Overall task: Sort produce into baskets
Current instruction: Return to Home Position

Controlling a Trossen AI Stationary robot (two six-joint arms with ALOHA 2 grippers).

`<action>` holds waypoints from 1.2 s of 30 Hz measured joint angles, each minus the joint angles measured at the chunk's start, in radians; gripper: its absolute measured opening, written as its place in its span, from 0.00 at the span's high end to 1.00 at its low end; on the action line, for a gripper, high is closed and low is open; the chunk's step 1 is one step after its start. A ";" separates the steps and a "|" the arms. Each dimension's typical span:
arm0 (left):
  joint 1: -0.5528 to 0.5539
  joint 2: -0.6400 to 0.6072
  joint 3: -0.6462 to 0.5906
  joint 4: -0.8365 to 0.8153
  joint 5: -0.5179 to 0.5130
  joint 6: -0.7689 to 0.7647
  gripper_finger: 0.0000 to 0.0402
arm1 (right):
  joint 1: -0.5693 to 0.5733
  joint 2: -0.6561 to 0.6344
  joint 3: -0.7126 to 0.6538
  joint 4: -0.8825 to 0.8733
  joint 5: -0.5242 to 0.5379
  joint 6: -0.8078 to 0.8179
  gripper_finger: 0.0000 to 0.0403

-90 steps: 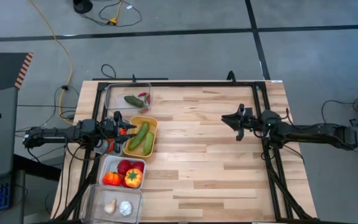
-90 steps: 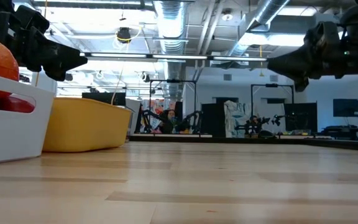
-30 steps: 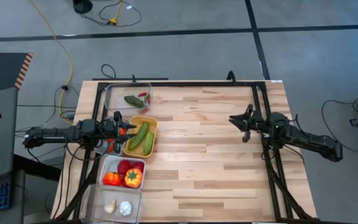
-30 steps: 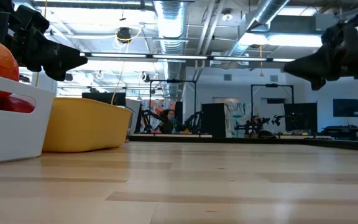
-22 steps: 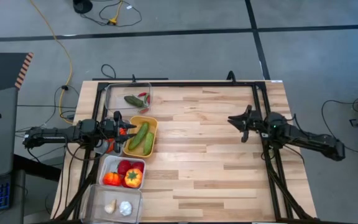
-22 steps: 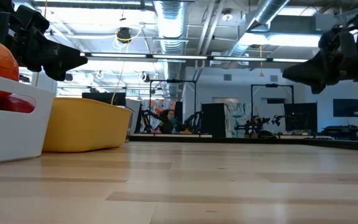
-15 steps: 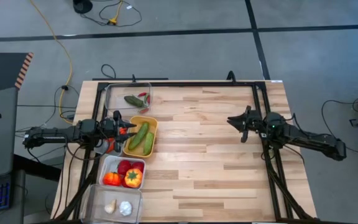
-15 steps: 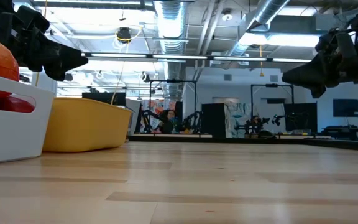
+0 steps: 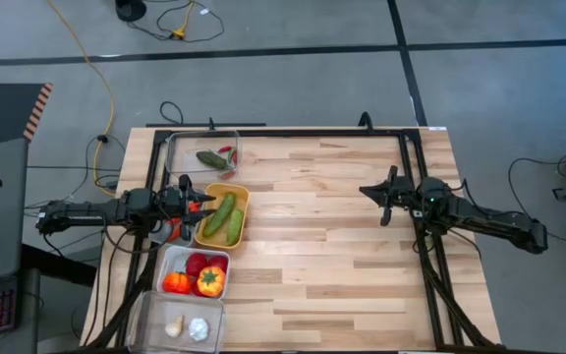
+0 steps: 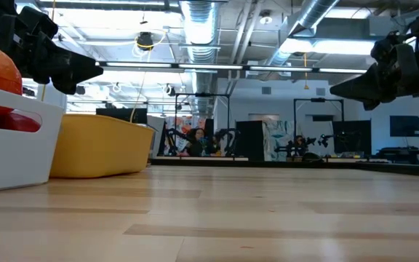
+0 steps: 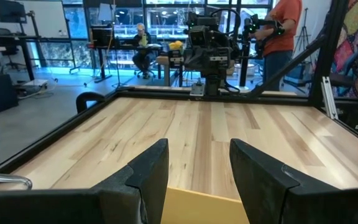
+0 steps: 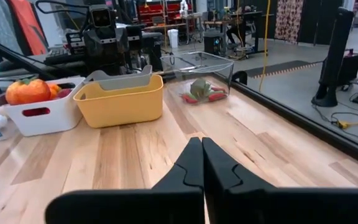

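Along the left edge of the table (image 9: 322,246), top to bottom in the high view: clear bin (image 9: 187,147), chillies (image 9: 216,157); yellow basket (image 9: 244,200), two cucumbers (image 9: 222,214); white basket (image 9: 170,258), tomatoes (image 9: 197,264) and pepper (image 9: 210,282); second clear bin (image 9: 160,313), garlic (image 9: 197,328). Left gripper (image 9: 200,204), fingers apart, at the yellow basket's outer rim (grey tray (image 12: 120,79) just beyond). Right gripper (image 9: 367,192), fingers pressed together, raised over bare wood near the right side.

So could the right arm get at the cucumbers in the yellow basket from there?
Probably: only bare table lies between the right gripper, fingers shut, and the cucumbers in the yellow basket. The left gripper at the basket's far edge might crowd it.
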 joint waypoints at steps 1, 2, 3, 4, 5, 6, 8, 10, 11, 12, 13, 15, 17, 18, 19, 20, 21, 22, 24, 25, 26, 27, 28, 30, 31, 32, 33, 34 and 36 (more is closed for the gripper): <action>0.000 0.000 0.000 0.000 0.000 0.001 0.61 | 0.000 0.000 0.000 0.000 0.000 -0.001 0.96; 0.000 0.000 0.000 0.000 -0.002 0.001 0.61 | 0.000 0.000 0.000 0.000 0.000 0.001 0.95; 0.000 0.000 0.000 0.000 -0.005 0.002 0.61 | 0.000 0.000 0.000 0.000 0.000 0.003 0.94; 0.000 0.000 0.000 0.000 -0.007 0.002 0.61 | 0.000 0.000 0.000 0.000 0.000 0.004 0.93; 0.000 0.000 0.000 0.001 -0.009 0.002 0.61 | 0.000 0.000 0.000 0.000 0.000 0.004 0.92; 0.000 0.000 0.000 0.001 -0.011 0.002 0.61 | 0.000 0.000 0.000 0.000 0.000 0.004 0.92; 0.000 0.000 0.000 0.001 -0.014 0.002 0.61 | 0.000 0.000 0.000 -0.005 0.000 0.004 0.91; 0.000 0.000 0.000 0.001 -0.014 0.002 0.61 | 0.000 0.000 0.000 -0.006 0.000 0.004 0.91; 0.000 0.000 0.000 0.001 -0.014 0.002 0.61 | 0.000 0.001 0.000 -0.006 0.000 0.004 0.91; 0.000 0.000 0.000 0.001 -0.014 0.000 0.61 | 0.000 0.001 0.000 -0.007 0.000 0.004 0.91; 0.000 0.000 0.000 0.001 -0.014 -0.008 0.61 | 0.000 0.001 0.000 -0.007 0.000 0.004 0.91; 0.000 0.000 0.000 0.001 -0.014 -0.014 0.61 | 0.000 0.001 0.000 -0.008 0.000 0.004 0.91; 0.000 0.000 0.000 0.001 -0.014 -0.014 0.61 | 0.000 0.001 0.000 -0.008 0.000 0.004 0.91; 0.000 0.000 0.000 0.001 -0.014 -0.014 0.61 | 0.000 0.001 0.000 -0.009 0.000 0.004 0.91; 0.000 0.000 0.000 0.001 -0.014 -0.015 0.61 | 0.000 0.001 0.000 -0.009 0.000 0.004 0.91; 0.000 0.000 0.000 0.001 -0.014 -0.015 0.61 | 0.000 0.001 0.000 -0.009 0.000 0.004 0.91; 0.000 0.000 0.000 0.001 -0.014 -0.015 0.61 | 0.000 0.001 0.000 -0.010 0.000 0.004 0.91; 0.000 0.000 0.000 0.001 -0.014 -0.016 0.61 | 0.000 0.001 0.000 -0.010 0.000 0.005 0.91; 0.000 0.000 0.000 0.001 -0.014 -0.016 0.61 | 0.000 0.001 0.000 -0.010 0.000 0.005 0.91; 0.000 0.000 0.000 0.001 -0.014 -0.016 0.61 | 0.000 0.001 0.000 -0.010 0.000 0.005 0.91; 0.000 0.000 0.000 0.001 -0.014 -0.016 0.61 | 0.000 0.001 0.000 -0.010 0.000 0.005 0.91; 0.000 0.000 0.000 0.001 -0.014 -0.016 0.61 | 0.000 0.001 0.000 -0.010 0.000 0.005 0.91; 0.000 0.000 0.000 0.001 -0.014 -0.016 0.61 | 0.000 0.001 0.000 -0.010 0.000 0.005 0.91; 0.000 0.000 0.000 0.001 -0.014 -0.016 0.61 | 0.000 0.001 0.000 -0.010 0.000 0.005 0.91; 0.000 0.000 0.000 0.001 -0.014 -0.016 0.61 | 0.000 0.001 0.000 -0.010 0.000 0.005 0.91; 0.000 0.000 0.000 0.001 -0.014 -0.016 0.61 | 0.000 0.001 0.000 -0.010 0.000 0.005 0.91; 0.000 0.000 0.000 0.001 -0.014 -0.016 0.61 | 0.000 0.001 0.000 -0.010 0.000 0.005 0.91; 0.000 0.000 0.000 0.001 -0.014 -0.016 0.61 | 0.000 0.001 0.000 -0.011 0.000 0.005 0.91; 0.000 0.000 0.000 0.001 -0.014 -0.016 0.61 | 0.000 0.001 0.000 -0.011 0.000 0.005 0.91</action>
